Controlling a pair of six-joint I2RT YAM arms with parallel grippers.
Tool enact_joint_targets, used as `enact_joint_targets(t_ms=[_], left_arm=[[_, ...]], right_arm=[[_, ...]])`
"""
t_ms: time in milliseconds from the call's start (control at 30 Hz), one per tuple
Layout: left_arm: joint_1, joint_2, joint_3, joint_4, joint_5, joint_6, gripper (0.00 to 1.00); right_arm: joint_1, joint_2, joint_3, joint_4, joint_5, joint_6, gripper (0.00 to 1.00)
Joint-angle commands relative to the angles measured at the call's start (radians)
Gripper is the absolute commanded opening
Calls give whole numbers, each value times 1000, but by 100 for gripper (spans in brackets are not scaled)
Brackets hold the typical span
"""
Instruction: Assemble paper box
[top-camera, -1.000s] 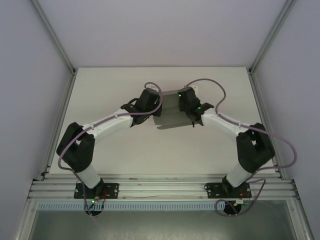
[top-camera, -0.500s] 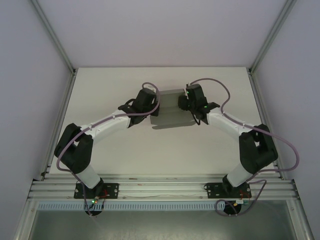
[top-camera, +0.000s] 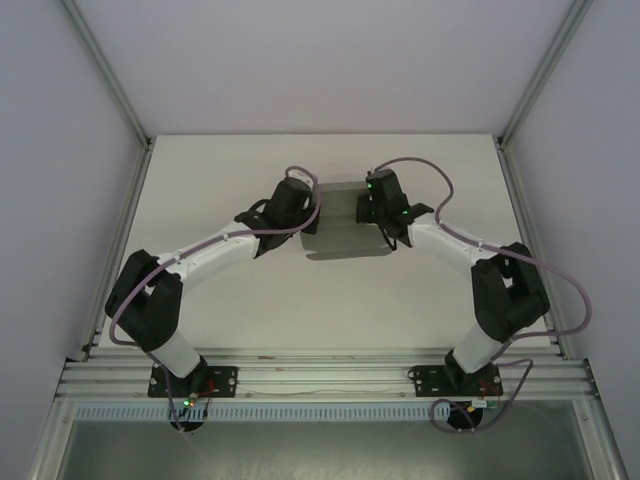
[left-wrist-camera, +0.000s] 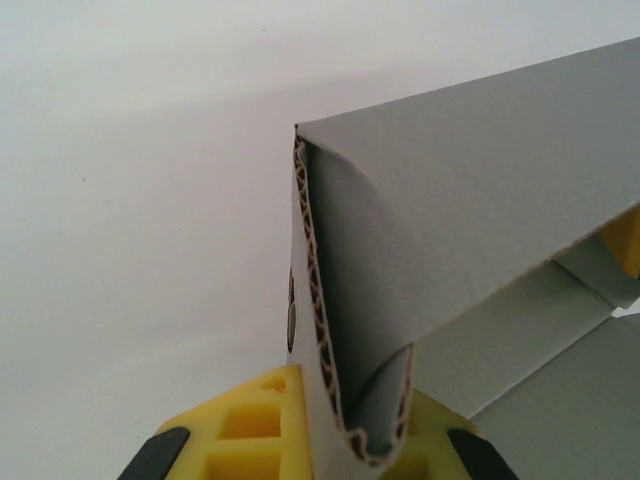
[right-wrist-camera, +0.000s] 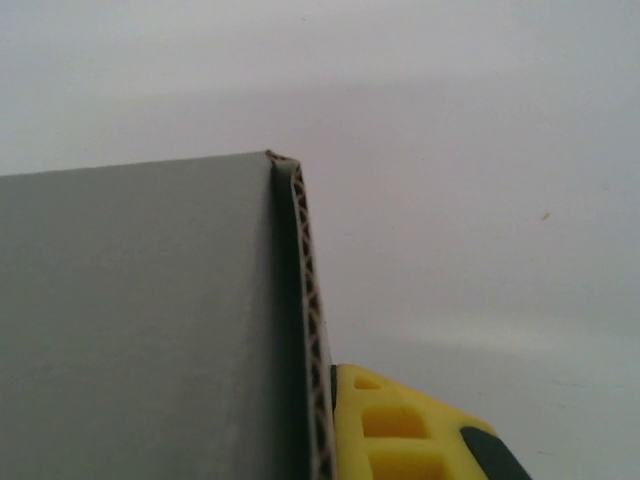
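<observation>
Two grippers are meeting at one paper box (top-camera: 345, 232), which is sitting mid-table toward the far side, between the wrists. The box is plain matte grey card, unmarked and partly folded, with one broad panel facing up in the top view. A shadow line is running along its near edge on the white table (top-camera: 260, 300). Whether it is resting on the surface or being held just above it, I cannot tell.

Left gripper (top-camera: 306, 212) is working the box's left edge. From the left wrist, two yellow fingers (left-wrist-camera: 250, 432) of moulded plastic, with square recesses and dark grey patches at the outer corners, are pinching a folded-over flap, jaws closed on the card. The cut edge is showing brown corrugated fluting, a wavy core between two thin grey skins. The fold is curling into a tight U at the bottom. A flat panel is slanting off to the right above it.

Right gripper (top-camera: 372, 208) is sitting at the box's right edge. From the right wrist, one yellow finger (right-wrist-camera: 400, 430) is lying flush against the outer face of an upright card wall. The same fluting is running up to a slightly frayed corner. The partner finger is hiding behind the grey panel, and the jaws are reading as closed on that wall.

Purple cables (top-camera: 420, 165) are looping off both wrists.
</observation>
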Motion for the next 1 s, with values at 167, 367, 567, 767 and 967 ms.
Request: enact_joint_targets(t_ms=[167, 367, 567, 767, 967], left_arm=[[8, -60, 26, -33, -125, -55, 0], [9, -27, 62, -79, -189, -77, 0], [8, 13, 88, -69, -146, -71, 0], [9, 32, 96, -62, -92, -68, 0], [9, 39, 92, -68, -80, -64, 0]], right_arm=[[-12, 120, 170, -343, 612, 101, 0], [-1, 190, 268, -530, 805, 186, 0], [5, 39, 40, -21, 419, 0, 3], [-6, -103, -151, 416, -28, -45, 37], [-15, -212, -176, 376, -180, -40, 68]])
